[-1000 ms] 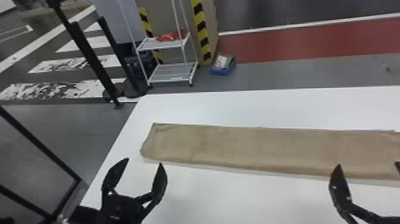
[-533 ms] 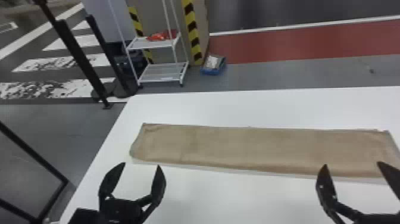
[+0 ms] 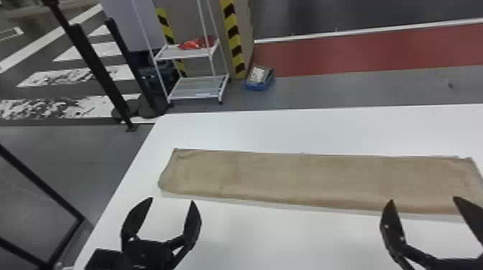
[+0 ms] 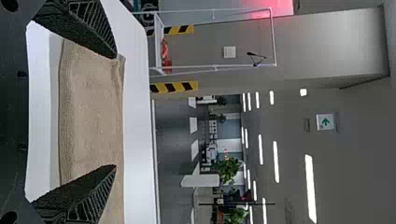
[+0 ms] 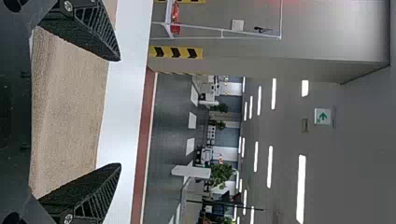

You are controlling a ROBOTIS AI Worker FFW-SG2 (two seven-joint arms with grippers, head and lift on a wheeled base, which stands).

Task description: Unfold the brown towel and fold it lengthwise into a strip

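Our left pincer (image 3: 173, 200) is released, its two fingers spread wide with nothing clamped between them, and it is on the near side of the towel (image 3: 305, 179), by the left end. Our right pincer (image 3: 423, 199) is likewise released, fingers well apart, and is located at the near side of the towel, toward the right end. In the left wrist view we see the towel beyond the gap of the left pincer (image 4: 116, 111); the right wrist view gives us the same arrangement for the right pincer (image 5: 119, 112).

We find the towel laid flat on the table (image 3: 269, 244) as a long strip, running left to right. Its left end is slanted, with light creasing at the far corner. Along its near edge we note a thin, paler border.

Beyond the towel, past the far edge of the table, we locate a rack (image 3: 197, 88) on the floor, with a red item (image 3: 194, 43) on its upper shelf. To the right of the rack, also beyond the towel, is a blue tray (image 3: 257, 86). Farther beyond the towel, toward its right end, we see a red floor band (image 3: 359, 54). Black posts (image 3: 97, 68) stand beyond the towel's left end
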